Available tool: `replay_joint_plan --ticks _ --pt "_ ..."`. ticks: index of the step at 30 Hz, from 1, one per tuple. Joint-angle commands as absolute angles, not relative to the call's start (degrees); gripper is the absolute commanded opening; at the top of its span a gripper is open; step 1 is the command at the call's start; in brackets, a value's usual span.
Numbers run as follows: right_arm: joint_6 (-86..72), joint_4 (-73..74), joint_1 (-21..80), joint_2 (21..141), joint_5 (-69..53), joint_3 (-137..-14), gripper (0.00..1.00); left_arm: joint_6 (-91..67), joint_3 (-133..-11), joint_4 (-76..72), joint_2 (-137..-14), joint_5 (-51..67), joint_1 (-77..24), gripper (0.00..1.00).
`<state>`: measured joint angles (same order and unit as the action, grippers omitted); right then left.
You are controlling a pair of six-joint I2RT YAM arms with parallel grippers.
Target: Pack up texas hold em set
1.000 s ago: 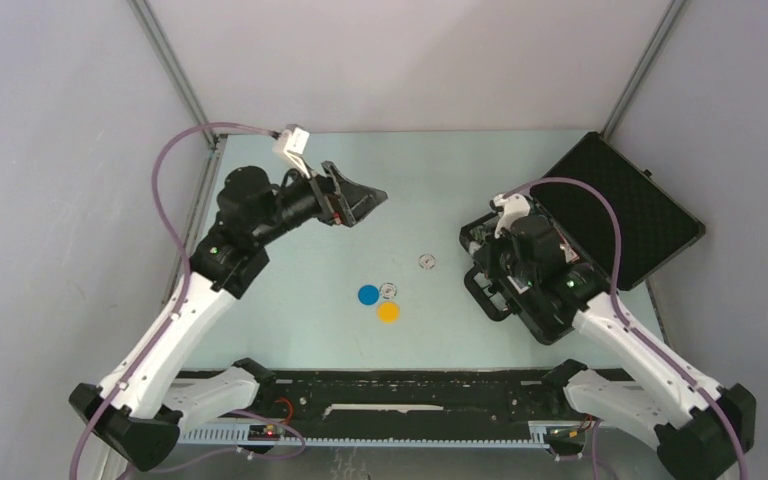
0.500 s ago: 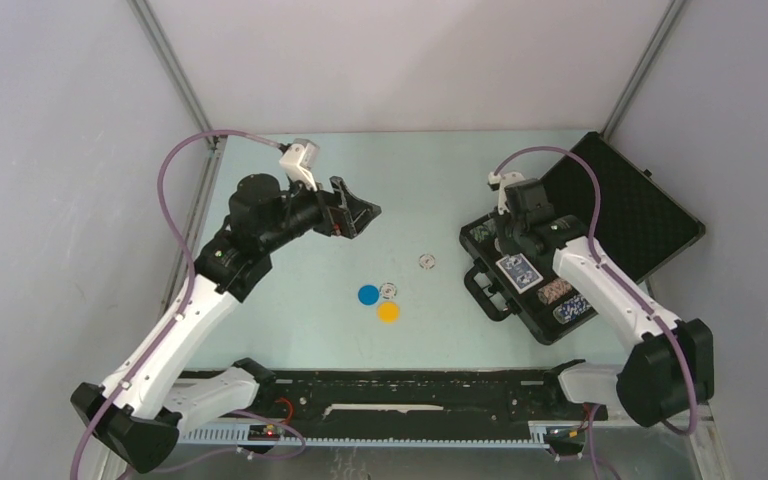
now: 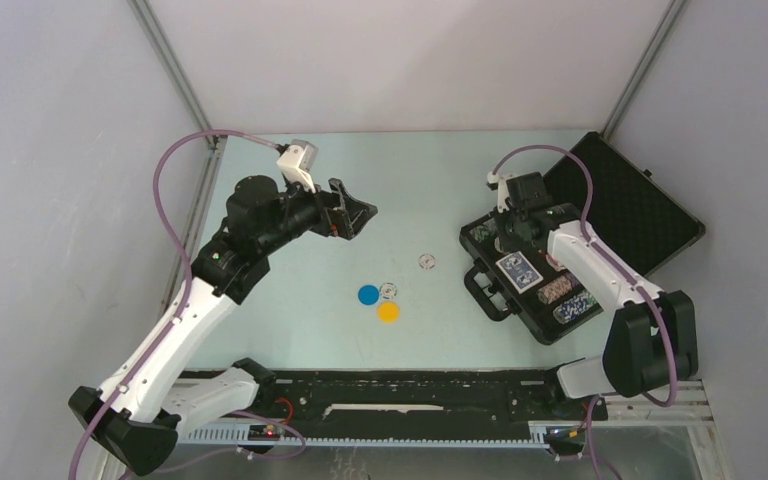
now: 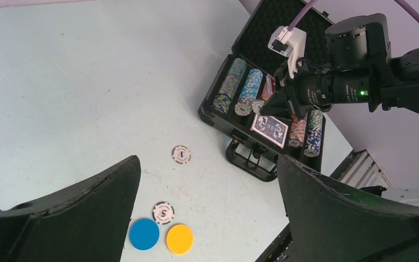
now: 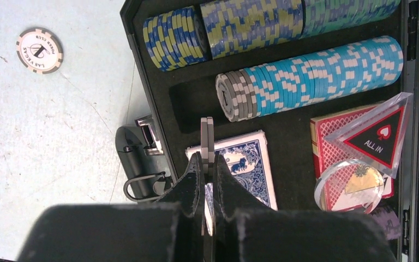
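The black case (image 3: 628,215) lies open at the right with rows of chips (image 5: 316,76), a blue-backed deck (image 5: 248,161), a red "ALL IN" triangular marker (image 5: 379,134) and a clear disc (image 5: 352,185) inside. My right gripper (image 5: 207,158) is shut on grey chips (image 5: 207,131) held edge-on above the empty slot beside the grey end of the light-blue row. My left gripper (image 4: 207,161) hangs open and empty over the table's left middle. Below it lie a blue disc (image 4: 144,233), a yellow disc (image 4: 179,239) and two loose chips (image 4: 163,212), (image 4: 181,154).
The case's handle (image 5: 142,174) sticks out toward the table's middle. The open foam-lined lid (image 3: 650,200) stands tilted up behind the case at the far right. Grey walls with metal posts close in the table at the back and sides.
My right arm has shifted a little over the case, uncovering the deck and chip rows. The left gripper shifted slightly and stays open.
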<state>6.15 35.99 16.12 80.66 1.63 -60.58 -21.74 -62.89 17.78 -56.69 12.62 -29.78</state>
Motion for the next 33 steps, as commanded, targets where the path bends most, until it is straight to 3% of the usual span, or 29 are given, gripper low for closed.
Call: replay_joint_plan --ticks 1,33 --pt "6.9 33.1 16.2 81.7 3.2 -62.8 0.00 -20.1 -62.6 17.0 -56.1 13.1 -30.0 1.00" --pt "9.2 32.9 19.9 92.1 14.2 -65.8 0.09 -21.0 -61.8 16.1 -56.5 13.7 -30.1 1.00"
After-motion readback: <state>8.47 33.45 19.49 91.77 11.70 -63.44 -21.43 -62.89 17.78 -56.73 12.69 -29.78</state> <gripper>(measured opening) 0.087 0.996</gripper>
